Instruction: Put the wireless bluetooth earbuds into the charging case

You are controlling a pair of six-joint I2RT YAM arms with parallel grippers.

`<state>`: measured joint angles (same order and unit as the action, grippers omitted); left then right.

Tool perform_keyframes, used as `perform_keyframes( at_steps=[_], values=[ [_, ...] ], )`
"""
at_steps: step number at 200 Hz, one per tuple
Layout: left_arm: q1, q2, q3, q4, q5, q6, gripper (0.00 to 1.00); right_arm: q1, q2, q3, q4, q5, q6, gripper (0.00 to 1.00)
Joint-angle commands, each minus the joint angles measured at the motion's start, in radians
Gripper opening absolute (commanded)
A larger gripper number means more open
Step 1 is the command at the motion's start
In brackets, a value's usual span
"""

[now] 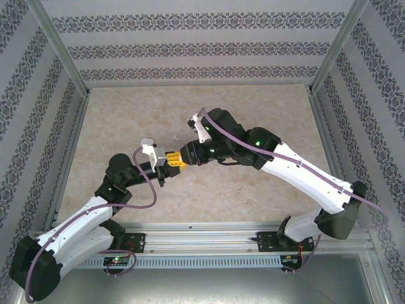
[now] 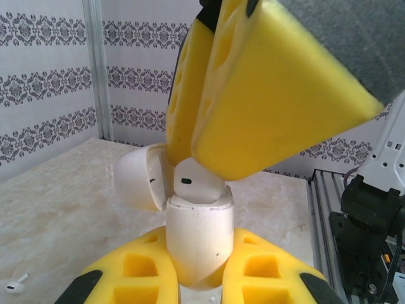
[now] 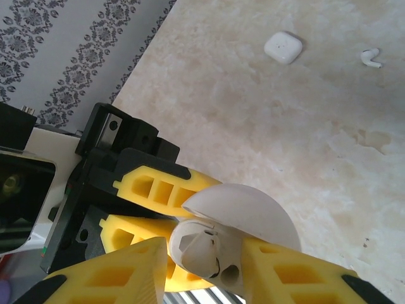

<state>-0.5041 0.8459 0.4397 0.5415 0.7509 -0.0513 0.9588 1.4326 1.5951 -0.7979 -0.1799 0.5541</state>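
Charging case [image 2: 199, 234], lid open, stands clamped in the left gripper [image 2: 201, 256] above the table [image 2: 57, 215] as the right gripper [image 2: 197, 161], still closing by an earbud [image 2: 190, 182], meets its mouth; the next move likely calls for pressing it into its well, then releasing.

From where I stand, two arms work here, the left arm [image 1: 82, 221] and the right arm [image 1: 304, 171]. Each carries one gripper, so two: the left gripper [image 2: 199, 256] and the right gripper [image 3: 205, 266]. There is one charging case [image 2: 197, 221]. One earbud [image 2: 190, 182] sits at its mouth and a second earbud [image 2: 16, 285] lies on the single worktop [image 2: 63, 209], two in all. One small white rounded-square piece [image 3: 283, 47] lies there too.
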Motion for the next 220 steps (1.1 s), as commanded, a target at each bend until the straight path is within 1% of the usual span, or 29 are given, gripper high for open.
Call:
perform_keyframes(
  at_steps=[1, 27, 40, 61, 87, 115, 220],
  values=[
    [-0.010, -0.023, -0.001, -0.001, 0.039, 0.039, 0.00, 0.015, 0.022, 0.045, -0.023, 0.023, -0.013, 0.36],
    [-0.010, -0.019, 0.004, -0.003, 0.039, 0.042, 0.00, 0.029, 0.039, 0.064, -0.063, 0.034, -0.028, 0.36],
    [-0.010, -0.016, 0.005, -0.003, 0.038, 0.042, 0.00, 0.034, 0.051, 0.077, -0.083, 0.037, -0.033, 0.35],
    [-0.010, -0.016, 0.005, -0.001, 0.039, 0.044, 0.00, 0.041, 0.073, 0.106, -0.119, 0.038, -0.047, 0.31],
    [-0.010, -0.017, 0.002, -0.002, 0.038, 0.041, 0.00, 0.043, 0.084, 0.130, -0.137, 0.043, -0.053, 0.22],
    [-0.010, -0.026, -0.003, -0.002, 0.036, 0.038, 0.00, 0.043, 0.070, 0.136, -0.133, 0.063, -0.054, 0.18],
    [-0.010, -0.033, -0.006, 0.007, 0.044, 0.016, 0.00, 0.042, 0.000, 0.137, -0.123, 0.128, -0.034, 0.14]
  ],
)
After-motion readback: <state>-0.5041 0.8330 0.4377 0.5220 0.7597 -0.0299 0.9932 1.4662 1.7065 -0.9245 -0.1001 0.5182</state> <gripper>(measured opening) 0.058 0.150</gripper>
